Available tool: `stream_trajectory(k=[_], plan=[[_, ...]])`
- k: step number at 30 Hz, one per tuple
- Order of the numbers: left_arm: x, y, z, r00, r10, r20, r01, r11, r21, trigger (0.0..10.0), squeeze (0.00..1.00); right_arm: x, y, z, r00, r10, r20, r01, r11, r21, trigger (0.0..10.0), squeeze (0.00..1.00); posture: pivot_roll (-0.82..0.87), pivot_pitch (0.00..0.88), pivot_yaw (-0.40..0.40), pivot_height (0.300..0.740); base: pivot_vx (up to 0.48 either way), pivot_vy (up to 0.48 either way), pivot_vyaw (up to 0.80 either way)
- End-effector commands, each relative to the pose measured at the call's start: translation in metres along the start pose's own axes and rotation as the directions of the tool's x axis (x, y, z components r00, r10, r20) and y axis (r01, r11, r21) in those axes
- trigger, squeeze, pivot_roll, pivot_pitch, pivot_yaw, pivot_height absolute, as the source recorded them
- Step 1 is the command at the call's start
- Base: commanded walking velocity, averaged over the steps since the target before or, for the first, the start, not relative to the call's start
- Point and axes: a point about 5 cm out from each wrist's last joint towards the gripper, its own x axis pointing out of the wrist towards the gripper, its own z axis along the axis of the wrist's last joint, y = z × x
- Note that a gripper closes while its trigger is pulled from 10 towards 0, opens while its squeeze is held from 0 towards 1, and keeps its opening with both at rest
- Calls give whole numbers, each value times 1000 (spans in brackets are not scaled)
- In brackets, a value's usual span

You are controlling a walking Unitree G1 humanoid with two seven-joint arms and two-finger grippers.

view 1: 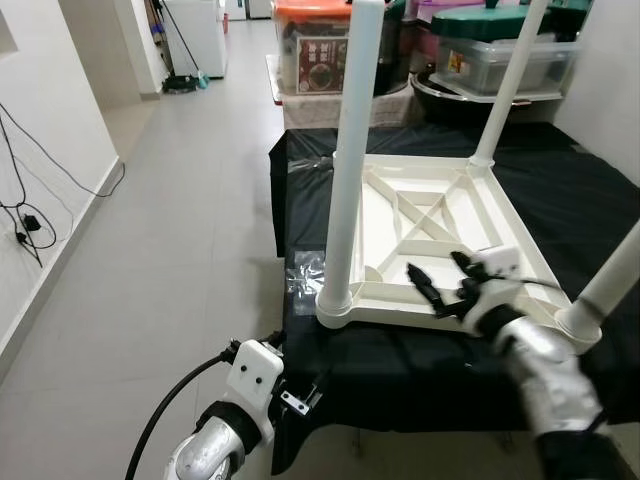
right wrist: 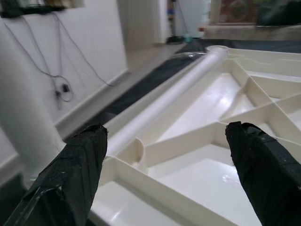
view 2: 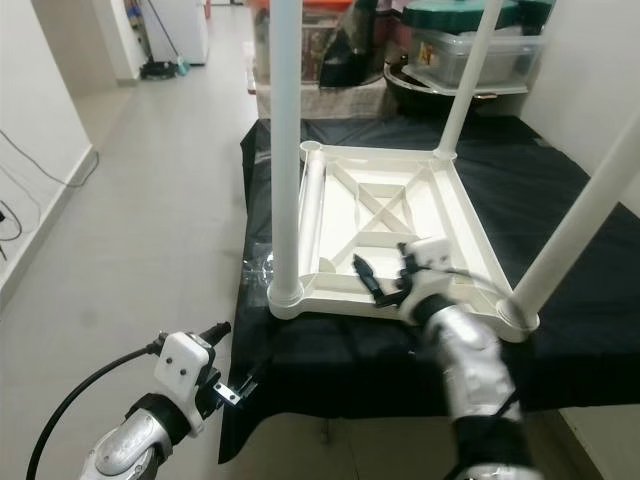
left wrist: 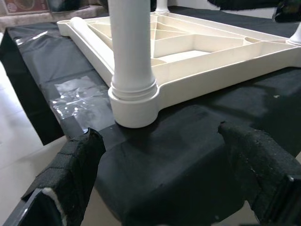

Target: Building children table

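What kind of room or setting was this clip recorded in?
Probably a home hallway or storage area: a tiled floor, lidded plastic storage bins stacked at the back, a mop against the far wall, and an upturned white children's table on a black-covered surface.

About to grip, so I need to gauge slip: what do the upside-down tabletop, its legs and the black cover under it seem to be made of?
Tabletop: likely moulded plastic, cream, glossy; ribbed underside with highlights.
Legs: smooth white tubes, probably plastic too, so possibly slippery.
Black cover: looks like matte woven cloth; it creases and drapes over the edge.
The right pincer hovers open over the tabletop.
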Motion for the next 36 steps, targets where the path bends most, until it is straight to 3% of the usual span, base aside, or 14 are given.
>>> stream_trajectory(k=[1, 2, 4, 7, 13, 22, 31, 32, 36], plan=[[-3, -3, 2, 1000, -14, 6, 14, 1000, 0, 10000, 0, -1, 0, -1, 989, 142, -28, -140, 989, 55, 10000, 0, 101, 64, -30, 740, 0, 0, 0], [-3, -3, 2, 1000, -14, 6, 14, 1000, 0, 10000, 0, -1, 0, -1, 989, 142, -28, -140, 989, 55, 10000, 0, 101, 64, -30, 740, 0, 0, 0], [-5, -4, 4, 1000, -18, 19, 18, 1000, 1, 10000, 0, 0, -2, 6, 964, 264, -33, -261, 962, 76, 10000, 0, 108, 74, -32, 740, 0, 0, 0], [-6, -4, 6, 1000, -17, 25, 17, 1000, 5, 10000, 0, 10, 10, 12, 897, 437, -67, -434, 899, 58, 10000, 0, 120, 87, -32, 740, 0, 0, 0], [-9, -5, 8, 999, -15, 28, 15, 1000, 11, 10000, 0, 39, 30, 22, 833, 551, -51, -549, 835, 40, 10000, 0, 135, 101, -34, 740, 0, 0, 0], [-10, -8, 10, 1000, -12, 26, 12, 1000, 11, 10000, 0, 67, 45, 31, 807, 590, -24, -590, 807, 14, 10000, 0, 141, 113, -43, 740, 0, 0, 0], [-11, -9, 10, 1000, -14, 22, 13, 1000, 3, 10000, 0, 80, 54, 36, 795, 606, 6, -607, 795, 8, 10000, 0, 141, 116, -43, 740, 0, 0, 0], [-11, -9, 10, 1000, -12, 21, 12, 1000, 3, 10000, 0, 90, 64, 37, 786, 618, 19, -619, 786, 10, 10000, 0, 150, 118, -47, 740, 0, 0, 0], [-11, -9, 10, 1000, -8, 21, 7, 1000, 4, 10000, 0, 99, 75, 39, 766, 642, 25, -643, 766, 13, 10000, 0, 151, 118, -49, 740, 0, 0, 0]])
